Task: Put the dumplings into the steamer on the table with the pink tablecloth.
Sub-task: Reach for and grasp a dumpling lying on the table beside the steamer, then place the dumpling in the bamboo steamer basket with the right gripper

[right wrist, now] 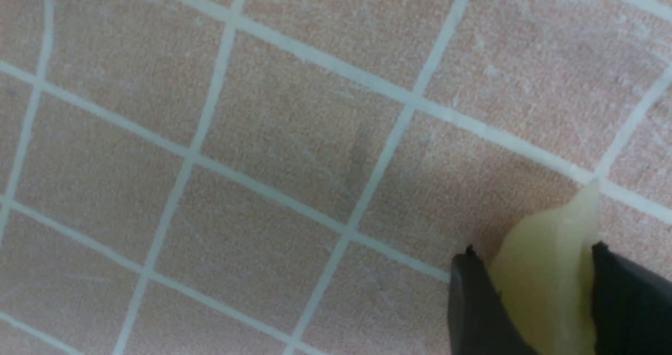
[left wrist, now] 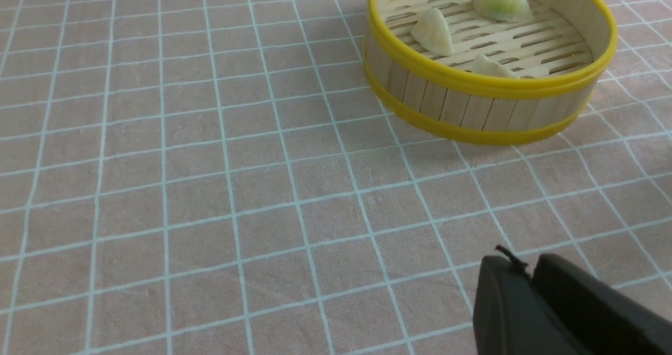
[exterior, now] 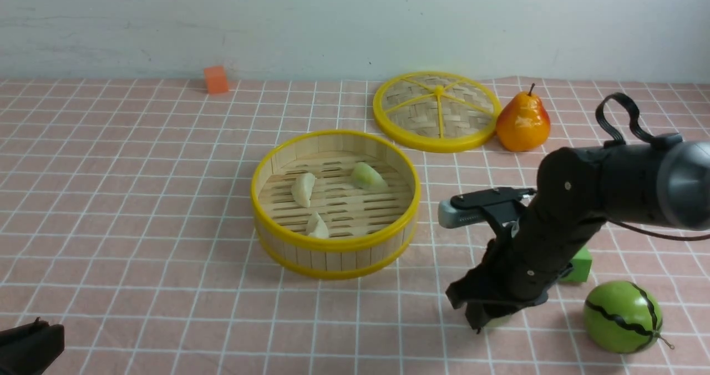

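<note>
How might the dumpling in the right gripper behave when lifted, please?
The dumpling looks small and translucent, so it is probably light. Its smooth, tapering surface might slip from the right gripper.

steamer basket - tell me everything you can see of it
The steamer is a round, shallow basket, uncovered and open on top. Its wall looks like upright light wood strips between yellow top and bottom rims, and its floor is slatted bamboo with gaps. It sits upright and flat on the pink checked tablecloth, near the middle of the front view. Three pale dumplings lie on its floor, apart from one another. Nothing else touches it.
</note>
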Robot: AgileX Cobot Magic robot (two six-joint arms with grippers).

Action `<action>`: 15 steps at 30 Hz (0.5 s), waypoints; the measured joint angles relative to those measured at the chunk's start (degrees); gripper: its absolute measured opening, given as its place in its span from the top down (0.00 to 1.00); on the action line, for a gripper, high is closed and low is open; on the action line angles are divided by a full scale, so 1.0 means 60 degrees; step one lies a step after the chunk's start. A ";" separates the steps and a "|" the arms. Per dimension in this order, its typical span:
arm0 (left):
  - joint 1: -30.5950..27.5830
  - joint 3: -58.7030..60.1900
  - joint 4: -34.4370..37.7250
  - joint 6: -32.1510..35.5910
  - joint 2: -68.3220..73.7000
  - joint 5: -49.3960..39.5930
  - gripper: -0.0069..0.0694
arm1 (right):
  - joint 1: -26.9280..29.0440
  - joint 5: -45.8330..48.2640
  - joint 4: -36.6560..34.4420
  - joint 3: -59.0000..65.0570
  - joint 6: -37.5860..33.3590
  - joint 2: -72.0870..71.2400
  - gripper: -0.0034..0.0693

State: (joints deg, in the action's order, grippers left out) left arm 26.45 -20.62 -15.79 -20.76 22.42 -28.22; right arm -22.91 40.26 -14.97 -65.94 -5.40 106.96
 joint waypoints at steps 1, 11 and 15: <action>0.0000 0.0000 0.0000 0.0000 0.0000 0.0000 0.81 | 0.0000 0.0093 -0.0014 -0.0037 -0.0070 -0.0044 0.59; 0.0000 0.0000 -0.0027 -0.0009 0.0000 0.0139 0.81 | -0.0322 0.0257 -0.1868 -0.2379 -0.1712 -0.0917 0.60; 0.0000 0.0000 -0.0027 -0.0018 0.0000 0.0212 0.80 | -0.0732 -0.1123 -0.2907 -0.3118 -0.3546 -0.0491 0.60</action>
State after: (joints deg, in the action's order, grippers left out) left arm 26.45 -20.62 -15.95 -20.87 22.42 -26.95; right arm -27.30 33.53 -32.42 -84.65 -26.67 104.01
